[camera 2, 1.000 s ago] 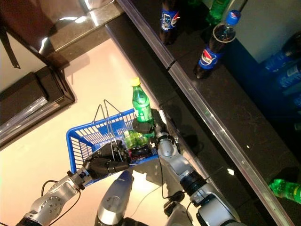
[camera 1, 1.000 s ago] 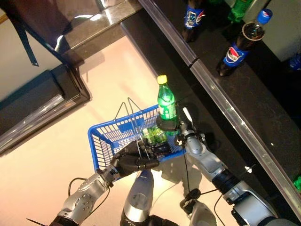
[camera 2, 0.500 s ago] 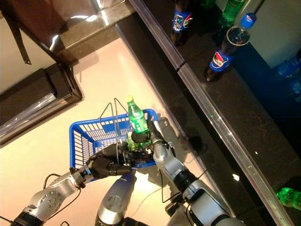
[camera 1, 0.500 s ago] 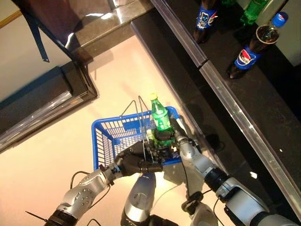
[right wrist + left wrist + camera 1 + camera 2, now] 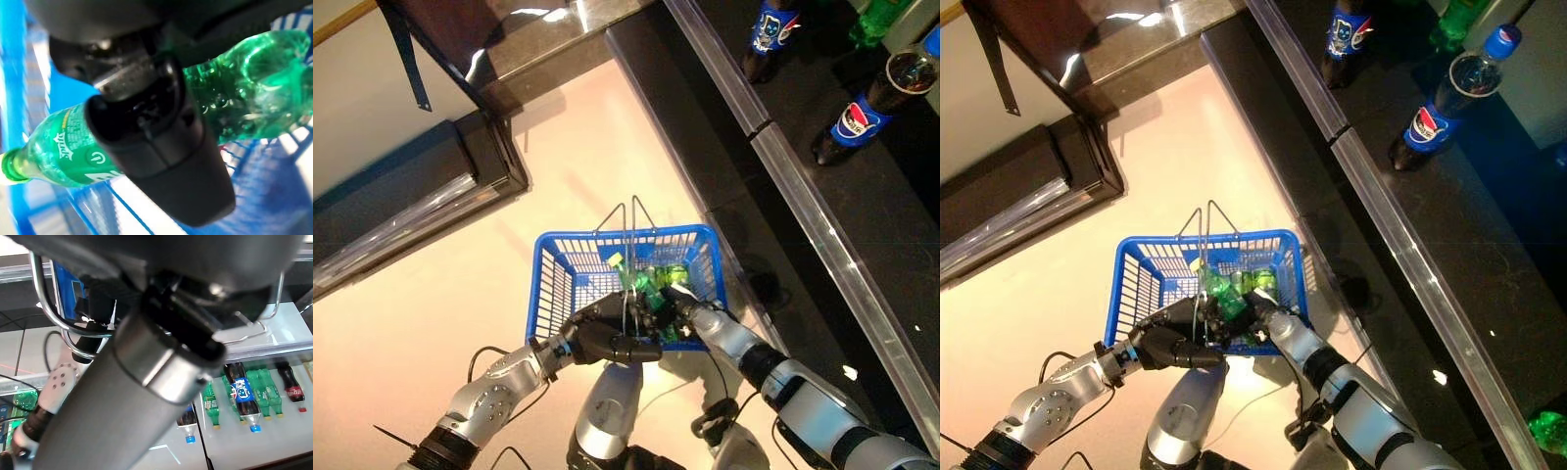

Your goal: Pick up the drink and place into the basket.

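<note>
The blue basket [image 5: 548, 289] hangs in front of me, off the pale floor. My left hand [image 5: 599, 339] is shut on its thin wire handles [image 5: 628, 227], which also show in the left wrist view [image 5: 49, 308]. My right hand [image 5: 683, 305] reaches inside the basket and is shut on a green drink bottle [image 5: 644, 279] with a yellow cap [image 5: 615, 259]. The bottle lies tilted low in the basket, cap toward the far left. In the right wrist view the thumb [image 5: 161, 147] wraps across the green bottle [image 5: 244, 78], with blue mesh behind it. Other green drinks lie beneath it.
A black counter with a metal edge [image 5: 803, 215] runs along the right, carrying cola bottles [image 5: 857, 113] and a green bottle [image 5: 769, 34]. A dark cabinet [image 5: 431, 186] stands at the left. A green bottle [image 5: 1547, 431] lies at the lower right.
My right hand has brought the green bottle from upright above the basket's far rim down into the basket, now tilted over. The camera has shifted too.
</note>
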Robot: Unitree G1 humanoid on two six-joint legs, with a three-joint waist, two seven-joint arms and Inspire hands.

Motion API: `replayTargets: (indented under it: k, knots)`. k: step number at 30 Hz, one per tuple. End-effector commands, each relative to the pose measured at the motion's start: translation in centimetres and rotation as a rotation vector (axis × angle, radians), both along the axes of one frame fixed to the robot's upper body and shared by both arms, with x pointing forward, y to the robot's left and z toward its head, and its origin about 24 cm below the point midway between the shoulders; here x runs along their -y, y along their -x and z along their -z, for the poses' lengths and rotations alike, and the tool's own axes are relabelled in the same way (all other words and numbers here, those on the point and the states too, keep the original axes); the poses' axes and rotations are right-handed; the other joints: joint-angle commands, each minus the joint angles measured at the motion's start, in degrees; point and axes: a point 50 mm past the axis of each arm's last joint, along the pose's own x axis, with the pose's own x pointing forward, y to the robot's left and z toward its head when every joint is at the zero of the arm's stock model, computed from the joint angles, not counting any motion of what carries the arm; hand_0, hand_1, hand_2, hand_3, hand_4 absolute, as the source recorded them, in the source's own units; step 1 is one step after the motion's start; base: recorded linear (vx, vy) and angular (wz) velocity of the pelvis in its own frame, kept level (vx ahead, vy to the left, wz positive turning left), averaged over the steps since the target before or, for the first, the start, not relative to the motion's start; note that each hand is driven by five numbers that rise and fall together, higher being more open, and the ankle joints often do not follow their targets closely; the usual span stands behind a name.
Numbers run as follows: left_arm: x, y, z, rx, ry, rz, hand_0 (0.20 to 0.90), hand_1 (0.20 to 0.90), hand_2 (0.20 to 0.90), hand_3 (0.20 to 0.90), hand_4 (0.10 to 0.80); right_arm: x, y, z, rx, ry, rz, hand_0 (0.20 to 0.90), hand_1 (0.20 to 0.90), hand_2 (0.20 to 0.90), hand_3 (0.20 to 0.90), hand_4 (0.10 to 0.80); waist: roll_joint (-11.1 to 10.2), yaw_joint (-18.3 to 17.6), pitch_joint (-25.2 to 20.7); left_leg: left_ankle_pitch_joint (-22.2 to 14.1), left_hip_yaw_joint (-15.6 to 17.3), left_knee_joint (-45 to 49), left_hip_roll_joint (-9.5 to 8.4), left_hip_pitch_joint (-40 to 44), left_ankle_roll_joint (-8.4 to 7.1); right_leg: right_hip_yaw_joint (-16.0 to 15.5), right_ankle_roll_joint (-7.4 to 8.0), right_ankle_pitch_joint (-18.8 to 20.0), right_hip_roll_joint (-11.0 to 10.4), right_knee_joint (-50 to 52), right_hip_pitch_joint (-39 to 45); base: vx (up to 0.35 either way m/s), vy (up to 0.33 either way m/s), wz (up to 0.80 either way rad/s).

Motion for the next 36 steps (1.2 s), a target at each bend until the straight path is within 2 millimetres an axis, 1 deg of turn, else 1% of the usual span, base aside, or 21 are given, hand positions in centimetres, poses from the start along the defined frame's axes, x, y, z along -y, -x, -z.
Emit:
replayTargets:
  k: [1, 3, 7, 10, 12, 13, 14, 15, 16, 17, 19, 20, 21, 22, 23, 27, 32, 36]
  knots:
    - [5.5, 3.1, -13.1, 0.636, 0.484, 0.456, 0.300, 0.300, 0.300, 0.200, 0.100, -6.0, 0.1, -2.6, 0.033, -0.067, -0.294, 0.300, 0.300, 0.300, 0.200, 0.100, 2.26, 0.78, -1.37, 3.45, 0.30, -1.00, -1.50, -2.35, 3.66, 2.29, -3.74, 6.18, 1.11, 0.89, -2.49, 0.000, 0.000, 0.00]
    - [5.5, 3.2, -13.1, 0.643, 0.481, 0.459, 0.300, 0.300, 0.300, 0.200, 0.100, -5.9, 0.1, -2.5, 0.042, -0.046, -0.298, 0.300, 0.300, 0.300, 0.200, 0.100, 2.23, 0.77, -1.37, 3.48, 0.39, -1.19, -1.43, -2.38, 3.75, 2.35, -3.73, 6.26, 1.15, 0.87, -2.75, 0.000, 0.000, 0.00]
    - [5.7, 3.3, -13.2, 0.706, 0.421, 0.452, 0.300, 0.300, 0.300, 0.200, 0.100, -5.9, -0.5, -3.0, 0.090, -0.028, -0.274, 0.300, 0.300, 0.300, 0.200, 0.100, 2.11, 0.60, -1.37, 3.65, 0.76, -1.56, -1.23, -2.53, 3.88, 2.74, -3.68, 6.61, 1.39, 0.77, -3.39, 0.000, 0.000, 0.00]
    - [6.2, 3.6, -13.5, 0.710, 0.416, 0.500, 0.300, 0.300, 0.300, 0.200, 0.100, -5.3, -1.2, -3.2, 0.121, 0.000, -0.180, 0.300, 0.300, 0.300, 0.200, 0.100, 2.01, 0.32, -1.37, 3.80, 1.24, -1.44, -1.08, -3.00, 3.93, 3.09, -3.55, 6.81, 1.42, 1.06, -4.04, 0.000, 0.000, 0.00]
    - [6.5, 3.7, -13.7, 0.712, 0.423, 0.512, 0.300, 0.300, 0.300, 0.200, 0.100, -4.7, -1.5, -3.0, 0.103, 0.027, -0.129, 0.302, 0.302, 0.302, 0.203, 0.103, 2.11, 0.19, -1.37, 3.85, 1.37, -1.46, -1.08, -3.24, 3.99, 3.18, -3.59, 6.95, 1.39, 1.18, -4.44, -0.008, 0.021, 0.00]
    - [6.8, 3.6, -13.9, 0.713, 0.425, 0.514, 0.300, 0.300, 0.300, 0.200, 0.100, -4.3, -1.6, -2.7, 0.095, 0.034, -0.088, 0.373, 0.373, 0.373, 0.285, 0.185, 2.29, 0.10, -1.37, 4.00, 1.36, -1.48, -0.98, -3.48, 4.04, 3.14, -3.63, 7.40, 1.43, 1.08, -4.72, -0.010, 0.033, 0.00]
    - [6.8, 3.6, -13.9, 0.713, 0.425, 0.514, 0.300, 0.300, 0.300, 0.200, 0.100, -4.3, -1.6, -2.7, 0.095, 0.034, -0.088, 0.373, 0.373, 0.373, 0.285, 0.185, 2.29, 0.10, -1.37, 4.00, 1.36, -1.48, -0.98, -3.48, 4.04, 3.14, -3.63, 7.40, 1.43, 1.08, -4.72, 0.000, 0.000, 0.00]
    - [7.0, 3.6, -14.1, 0.709, 0.424, 0.509, 0.300, 0.300, 0.300, 0.200, 0.100, -4.1, -1.6, -2.3, 0.088, 0.036, -0.058, 0.446, 0.446, 0.446, 0.370, 0.270, 2.15, 0.04, -1.37, 3.76, 1.51, -1.40, -1.01, -3.45, 4.03, 3.29, -3.59, 7.25, 1.23, 1.48, -4.97, 0.000, 0.000, 0.00]
    - [7.2, 3.5, -14.3, 0.700, 0.424, 0.498, 0.300, 0.300, 0.300, 0.200, 0.100, -3.9, -1.8, -2.3, 0.077, 0.041, -0.028, 0.455, 0.455, 0.455, 0.381, 0.281, 2.04, -0.08, -1.37, 3.61, 1.64, -1.20, -0.97, -3.49, 4.03, 3.43, -3.56, 7.30, 1.28, 1.52, -5.02, 0.000, 0.000, 0.00]
    - [7.3, 3.4, -14.3, 0.697, 0.424, 0.495, 0.300, 0.300, 0.300, 0.200, 0.100, -3.9, -1.8, -2.3, 0.079, 0.044, -0.022, 0.429, 0.429, 0.429, 0.351, 0.251, 1.97, -0.09, -1.37, 3.56, 1.71, -1.13, -0.96, -3.53, 4.04, 3.51, -3.55, 7.35, 1.27, 1.54, -5.06, 0.000, 0.000, 0.00]
    - [7.5, 3.3, -14.5, 0.695, 0.430, 0.489, 0.300, 0.300, 0.300, 0.200, 0.100, -3.9, -1.9, -2.1, 0.075, 0.054, 0.004, 0.418, 0.418, 0.418, 0.337, 0.237, 1.60, -0.22, -1.37, 3.56, 2.20, -1.14, -0.87, -3.64, 4.10, 3.77, -3.50, 7.66, 1.28, 1.18, -5.03, 0.000, 0.000, 0.00]
    - [7.7, 3.3, -14.7, 0.702, 0.433, 0.488, 0.300, 0.300, 0.300, 0.200, 0.100, -4.0, -1.8, -1.9, 0.064, 0.058, 0.001, 0.526, 0.526, 0.526, 0.464, 0.364, 1.55, -0.22, -1.37, 3.75, 2.39, -1.37, -0.69, -3.79, 4.12, 3.72, -3.49, 8.12, 1.46, 0.58, -4.97, 0.000, 0.000, 0.00]
    - [7.7, 3.3, -14.8, 0.706, 0.432, 0.486, 0.300, 0.300, 0.300, 0.200, 0.100, -4.0, -1.8, -1.9, 0.061, 0.055, -0.011, 0.900, 0.900, 0.900, 0.900, 0.800, 1.49, -0.23, -1.37, 3.76, 2.47, -1.43, -0.66, -3.85, 4.11, 3.75, -3.47, 8.15, 1.44, 0.50, -5.01, 0.000, 0.000, 0.00]
    - [7.7, 3.3, -14.9, 0.713, 0.428, 0.481, 0.300, 0.300, 0.300, 0.200, 0.100, -4.2, -1.7, -1.9, 0.051, 0.049, -0.037, 0.900, 0.900, 0.900, 0.900, 0.800, 1.45, -0.24, -1.37, 3.78, 2.54, -1.50, -0.61, -3.91, 4.11, 3.76, -3.45, 8.21, 1.44, 0.38, -5.02, 0.000, 0.000, 0.00]
    - [7.8, 3.3, -14.9, 0.730, 0.406, 0.473, 0.300, 0.300, 0.300, 0.200, 0.100, -4.3, -1.2, -1.4, 0.009, 0.050, -0.058, 0.900, 0.900, 0.900, 0.900, 0.800, 1.20, -0.14, -1.37, 3.49, 2.54, -1.33, -0.72, -4.03, 4.16, 3.83, -3.37, 7.97, 1.23, 0.71, -5.14, 0.000, 0.000, 0.00]
    - [7.8, 3.3, -15.2, 0.727, 0.393, 0.470, 0.300, 0.300, 0.300, 0.200, 0.100, -4.0, -1.1, -1.0, 0.002, -0.007, -0.016, 0.900, 0.900, 0.900, 0.900, 0.800, 0.85, 0.12, -1.37, 3.50, 2.73, -1.59, -0.71, -3.94, 4.27, 3.54, -3.12, 8.17, 1.06, 0.39, -4.91, 0.000, 0.000, 0.00]
    - [7.6, 3.1, -15.2, 0.701, 0.403, 0.473, 0.300, 0.300, 0.300, 0.200, 0.100, -3.1, -1.9, -1.9, 0.052, -0.122, 0.038, 0.900, 0.900, 0.900, 0.900, 0.800, 0.15, 0.11, -1.37, 3.31, 3.20, -1.84, -0.48, -3.17, 4.11, 3.01, -2.84, 8.52, 0.99, -0.33, -3.93, 0.000, 0.000, 0.00]
    - [7.4, 2.9, -15.2, 0.690, 0.411, 0.461, 0.300, 0.300, 0.300, 0.200, 0.100, -2.5, -2.3, -2.5, 0.091, -0.146, 0.051, 0.900, 0.900, 0.900, 0.900, 0.800, -0.22, -0.36, -1.37, 3.28, 3.53, -2.01, -0.32, -2.71, 4.07, 3.21, -2.80, 8.52, 1.16, -0.58, -3.61, 0.000, 0.000, 0.00]
